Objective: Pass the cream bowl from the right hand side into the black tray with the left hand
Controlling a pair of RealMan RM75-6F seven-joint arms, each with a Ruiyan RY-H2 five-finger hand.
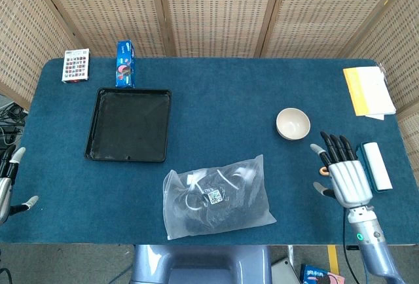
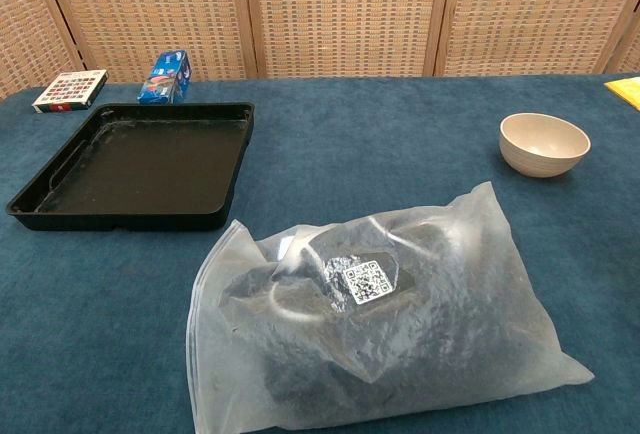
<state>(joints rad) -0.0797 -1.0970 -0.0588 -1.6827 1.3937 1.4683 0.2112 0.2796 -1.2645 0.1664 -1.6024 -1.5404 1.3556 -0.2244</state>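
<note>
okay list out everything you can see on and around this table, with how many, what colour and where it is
cream bowl: one, cream, right part of the table, upright and apparently empty
black tray: one, black, left part of the table, nothing in it
plastic bag: one, clear with dark contents and a QR label, near edge at centre
blue box: one, blue, just behind the tray
patterned card box: one, white with coloured squares, far left corner
yellow papers: one stack, yellow and white, far right edge
orange item: one, small, mostly hidden by the right hand
white and teal block: one, right edge
table: one, blue cloth
wicker screen: tan, behind the table
left hand: open, at the left edge
right hand: open, near the bowl
</note>
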